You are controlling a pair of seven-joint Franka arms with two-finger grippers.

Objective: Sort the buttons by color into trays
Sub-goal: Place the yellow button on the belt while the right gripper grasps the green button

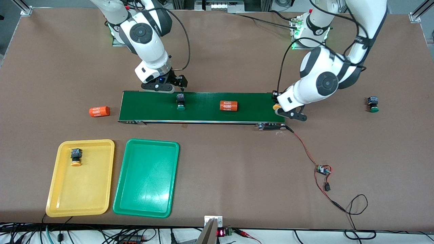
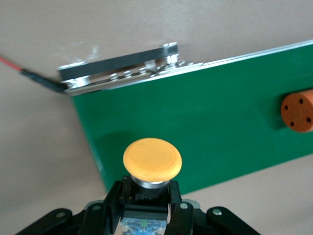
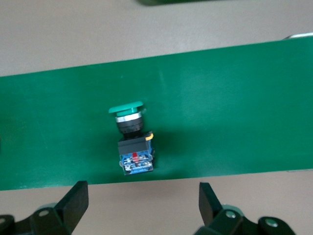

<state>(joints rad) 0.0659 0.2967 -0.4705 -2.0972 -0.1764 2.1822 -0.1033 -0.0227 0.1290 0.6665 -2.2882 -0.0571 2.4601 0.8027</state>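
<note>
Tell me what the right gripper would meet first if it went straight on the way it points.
Probably the green-capped push-button switch lying on the dark-green conveyor belt; the open right gripper frames it, though depth is unclear.

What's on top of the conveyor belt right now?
On the conveyor belt lie a green button and an orange cylinder. At the left arm's end, the left pincer holds a yellow button over it; the belt beneath is covered.

Green tray (image 1: 146,178) unoccupied, orange cylinder (image 1: 229,105) blocking mid-belt (lying sideways)
</note>
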